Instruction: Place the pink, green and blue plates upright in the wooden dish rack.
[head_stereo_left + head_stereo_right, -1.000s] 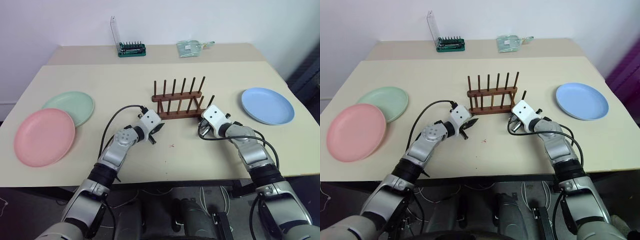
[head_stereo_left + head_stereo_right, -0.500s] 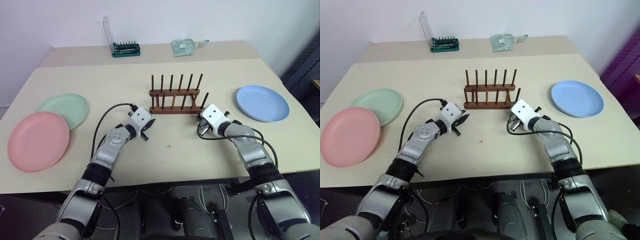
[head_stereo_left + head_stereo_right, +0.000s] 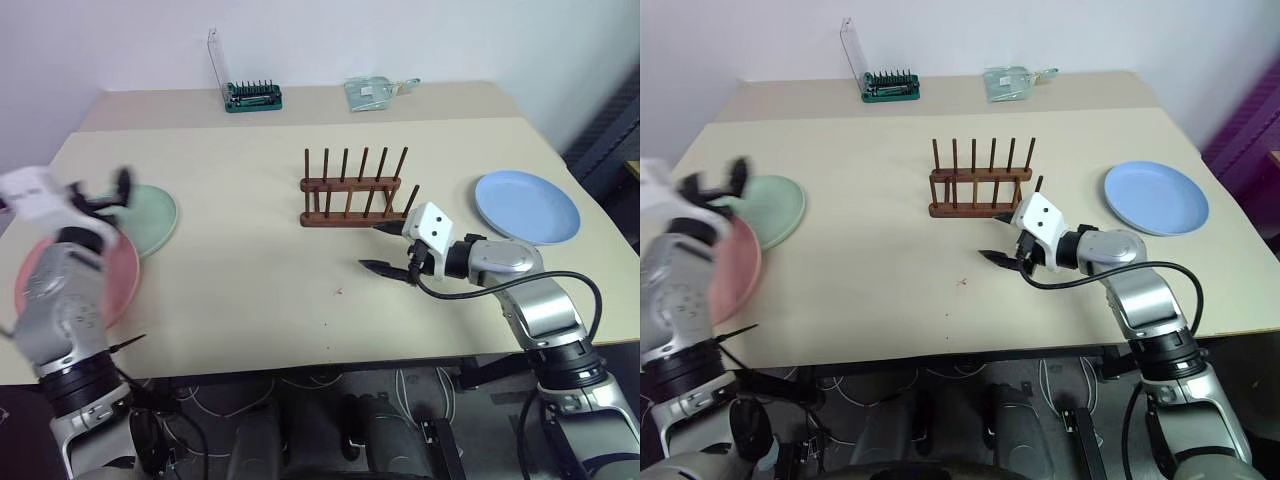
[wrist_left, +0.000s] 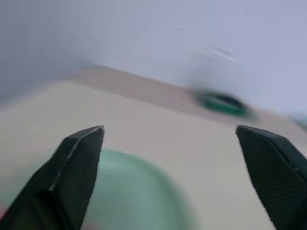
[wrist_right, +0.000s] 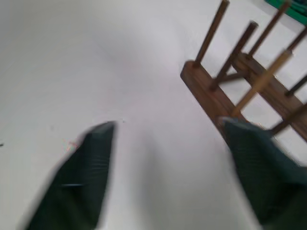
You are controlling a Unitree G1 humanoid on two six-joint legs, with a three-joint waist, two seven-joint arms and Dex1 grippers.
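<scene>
The left gripper (image 4: 168,158) is seen with its fingers (image 4: 76,167) spread wide and nothing between them; it is raised over the left edge of the surface (image 3: 250,210), above the green plate (image 3: 150,215) and the pink plate (image 3: 110,285); the green plate lies flat and its near edge is overlapped by the pink plate, which is partly hidden by the left arm. The right gripper (image 3: 385,247) is also seen with its fingers (image 5: 81,177) parted and empty; it is held just in front of the right end of the wooden dish rack (image 3: 355,190), apart from it; the rack stands near the middle of the surface with no plate between its pegs. The blue plate (image 3: 527,207) lies flat near the right edge, well apart from the rack. At the far side, a green-based tool holder (image 3: 252,96) with an upright clear lid and a clear bag (image 3: 375,92) are set.
</scene>
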